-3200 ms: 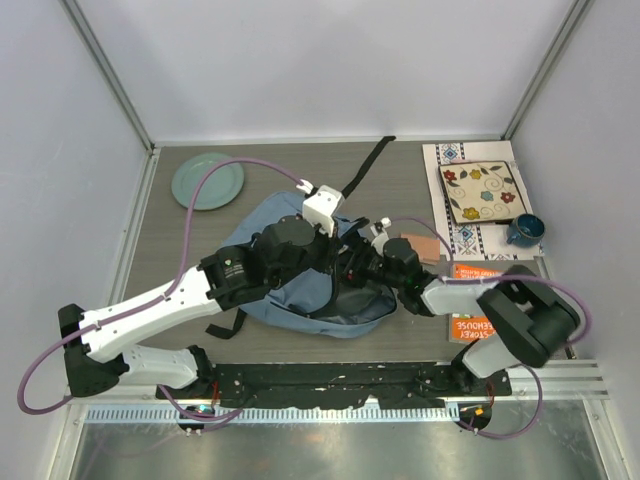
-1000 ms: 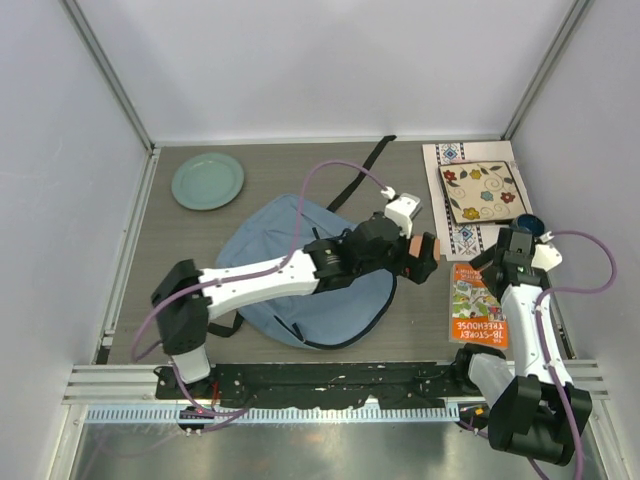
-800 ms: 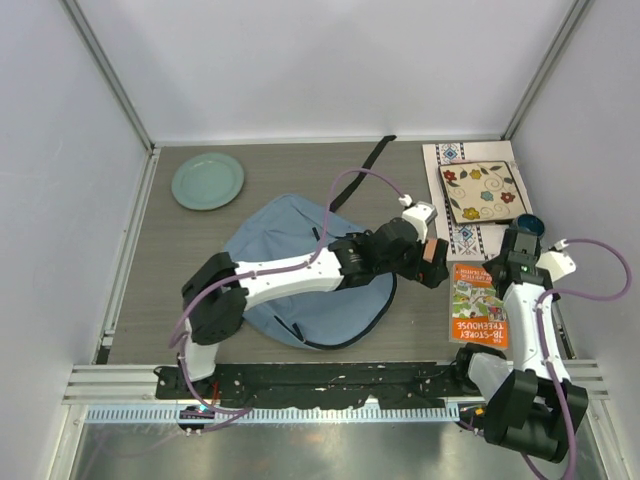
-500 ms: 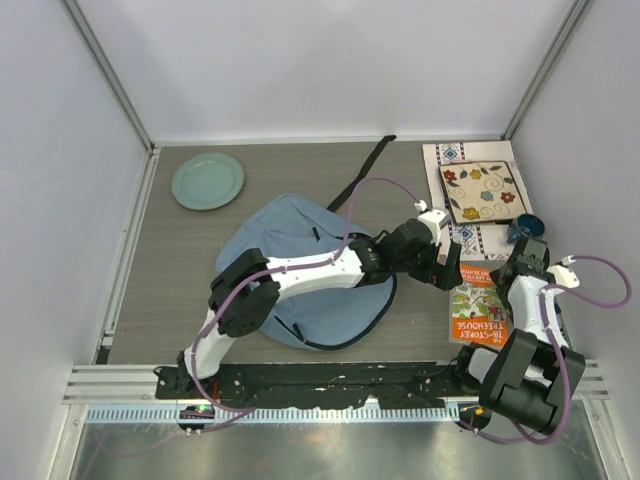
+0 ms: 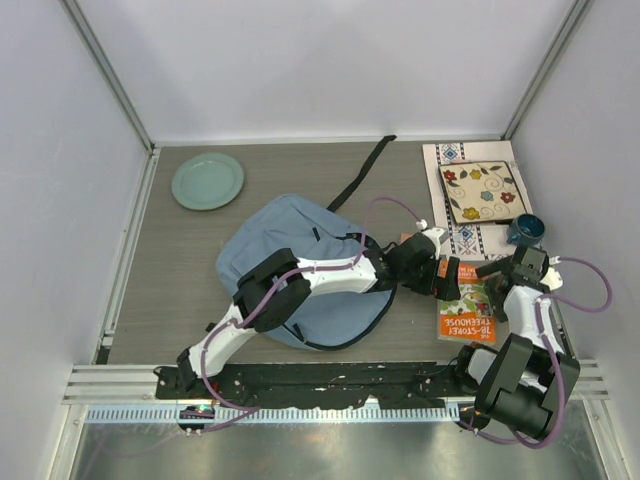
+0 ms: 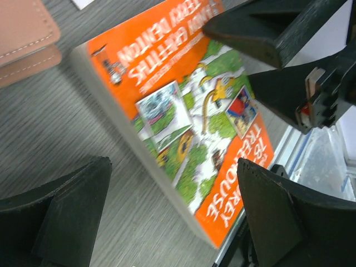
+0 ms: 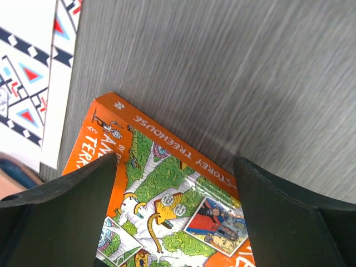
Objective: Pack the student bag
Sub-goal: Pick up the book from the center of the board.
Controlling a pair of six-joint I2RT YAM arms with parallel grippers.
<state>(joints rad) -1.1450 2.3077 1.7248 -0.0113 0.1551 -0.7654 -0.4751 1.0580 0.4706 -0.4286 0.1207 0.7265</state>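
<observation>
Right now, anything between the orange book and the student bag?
The left arm reaches across the student bag, its open left gripper over the orange book. A brown leather case lies by the book's corner nearest the bag.

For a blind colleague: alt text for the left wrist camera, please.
An orange book lies on the grey table between the fingers of the open left end effector. The right end effector shows top right; a tan case sits top left.

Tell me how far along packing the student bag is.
Done: nothing visibly packed in the student bag. In hand: both arms' open jaws straddle the orange book lying beside it. Left: grip the book and put it in the bag; a brown case also sits outside.
</observation>
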